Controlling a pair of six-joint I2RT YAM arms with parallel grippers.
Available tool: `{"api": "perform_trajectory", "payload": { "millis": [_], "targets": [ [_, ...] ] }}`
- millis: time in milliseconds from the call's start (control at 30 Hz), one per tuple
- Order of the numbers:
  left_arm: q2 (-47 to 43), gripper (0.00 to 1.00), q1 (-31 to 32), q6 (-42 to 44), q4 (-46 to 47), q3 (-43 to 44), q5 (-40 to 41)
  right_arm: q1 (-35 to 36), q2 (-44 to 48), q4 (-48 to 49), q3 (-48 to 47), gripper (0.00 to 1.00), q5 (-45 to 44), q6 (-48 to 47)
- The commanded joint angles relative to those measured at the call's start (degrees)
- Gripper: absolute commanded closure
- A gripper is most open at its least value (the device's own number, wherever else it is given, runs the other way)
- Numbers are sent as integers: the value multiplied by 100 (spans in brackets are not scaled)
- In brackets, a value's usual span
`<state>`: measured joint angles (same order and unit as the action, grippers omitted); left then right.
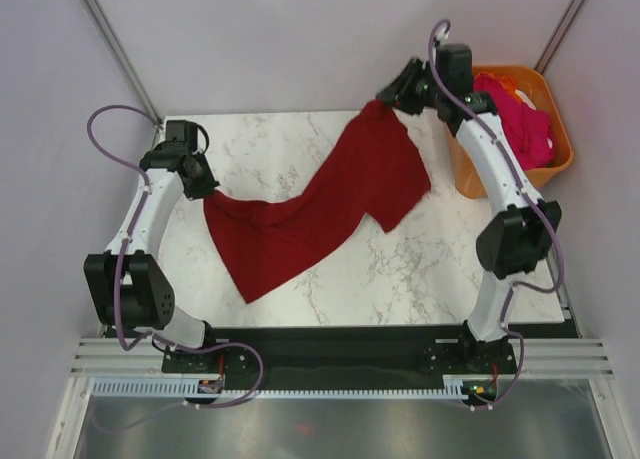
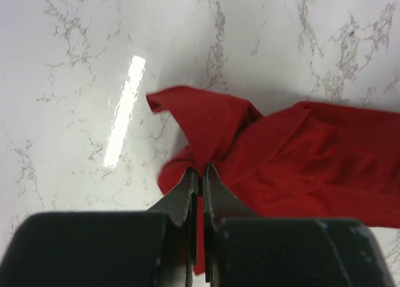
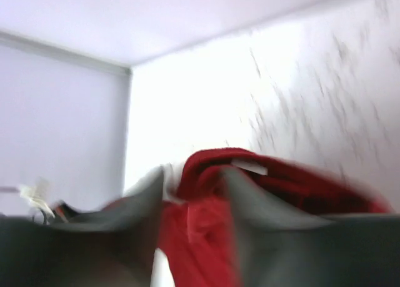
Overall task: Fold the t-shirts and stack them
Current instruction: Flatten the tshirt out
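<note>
The red shirt (image 1: 325,204) lay stretched across the marble table (image 1: 440,269), the left claw (image 2: 199,174) pinching one end and the right claw (image 3: 194,202) clamped on cloth near the white label (image 3: 250,167). A pink shirt (image 1: 520,119) sat in the orange tub (image 1: 560,159). The cloth looked light and limp, likely best gripped at corners or hems.

Both arms have glossy white link shells joined by chunky black joint housings, and each is bolted on a black base plate at the near edge. A mauve-purple cable loops along each arm from base to wrist. The left end effector (image 2: 197,181) has two dark, wedge-shaped fingers tapering to thin tips; the right end effector (image 3: 194,193) shows blurred grey-black fingers.
</note>
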<state>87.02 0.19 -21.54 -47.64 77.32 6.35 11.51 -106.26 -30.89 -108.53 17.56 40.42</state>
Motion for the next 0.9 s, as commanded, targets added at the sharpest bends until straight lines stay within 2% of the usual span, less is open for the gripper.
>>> {"api": "perform_trajectory", "payload": {
  "millis": [0, 33, 67, 133, 167, 267, 367, 567, 700, 800, 867],
  "targets": [
    [296, 98, -10, 18, 79, 433, -107, -341, -1578, -205, -1685, 35, 486, 782],
    [419, 98, -10, 18, 36, 477, -99, -464, -2174, -311, -1985, 14, 311, 791],
    [525, 98, -10, 18, -69, 564, -125, -517, -2389, -538, -2388, 2, 222, 757],
    [763, 98, -10, 36, -149, 617, -99, -606, -2575, -654, -2428, 2, 213, 660],
    [824, 98, -10, 45, -175, 635, -73, -597, -2488, -637, -2140, 2, 65, 564],
    [956, 98, -10, 80, -193, 731, -46, -501, -1821, -357, -1245, 2, -418, 160],
    [1045, 98, -10, 80, -255, 881, -37, -404, -1390, -391, -925, 2, -884, -210],
    [1089, 98, -10, 36, -255, 873, 77, -158, -1336, -881, -898, 2, -1719, -869],
    [1071, 98, -177, 53, -255, 890, 314, 88, -1275, -1235, -478, 2, -3431, -1186],
    [1045, 98, -282, 54, -255, 881, 288, -34, -1301, -1164, 59, 3, -3663, -1195],
    [1036, 98, -308, 45, -255, 855, 297, -174, -1301, -1016, 428, 8, -3480, -1151]
  ]
}}
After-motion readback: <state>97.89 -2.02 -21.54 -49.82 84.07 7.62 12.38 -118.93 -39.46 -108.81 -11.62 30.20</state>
